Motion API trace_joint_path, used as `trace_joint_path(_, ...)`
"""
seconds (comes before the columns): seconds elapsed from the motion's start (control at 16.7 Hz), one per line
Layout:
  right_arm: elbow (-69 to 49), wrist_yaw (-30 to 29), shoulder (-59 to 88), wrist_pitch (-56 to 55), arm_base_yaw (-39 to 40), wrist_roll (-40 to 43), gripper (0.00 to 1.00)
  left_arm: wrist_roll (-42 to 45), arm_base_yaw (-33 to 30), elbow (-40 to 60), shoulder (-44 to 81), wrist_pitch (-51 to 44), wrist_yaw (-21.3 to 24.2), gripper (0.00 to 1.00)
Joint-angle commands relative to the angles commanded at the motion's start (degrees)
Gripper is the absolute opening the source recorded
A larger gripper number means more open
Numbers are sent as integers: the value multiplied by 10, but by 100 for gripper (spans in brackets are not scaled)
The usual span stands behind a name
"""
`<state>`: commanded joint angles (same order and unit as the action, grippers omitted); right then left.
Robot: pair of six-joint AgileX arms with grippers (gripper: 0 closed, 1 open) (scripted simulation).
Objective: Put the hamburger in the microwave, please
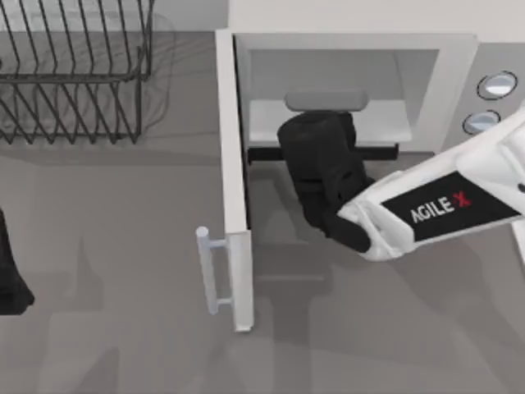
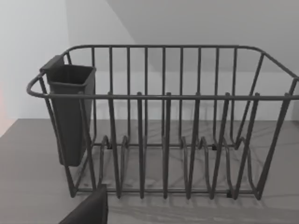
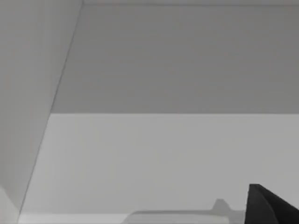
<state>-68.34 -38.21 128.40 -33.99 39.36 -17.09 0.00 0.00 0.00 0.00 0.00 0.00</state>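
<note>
The right claw (image 1: 320,144) reached into the open microwave (image 1: 443,61) at upper centre of the top view, over a grey slab (image 1: 326,99). I cannot tell its grip, nor where the hamburger lay. The left arm sat parked at the left edge.

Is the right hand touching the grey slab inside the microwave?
Cannot tell. In the top view the right hand overlaps the grey slab at the microwave opening, hiding any gap or contact.

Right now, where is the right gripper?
In the top view, the right gripper is right of centre, reaching into the open microwave at its cavity mouth, beside the open door.
</note>
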Motion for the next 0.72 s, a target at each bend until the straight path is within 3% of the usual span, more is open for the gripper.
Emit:
trace_joint_path(0.42,-3,2,4,5,-8,1,0,0,0,0,0,0,0,100)
trace_joint_path(0.72,-129,24,84,46,-35,17,0,0,0,0,0,0,0,100)
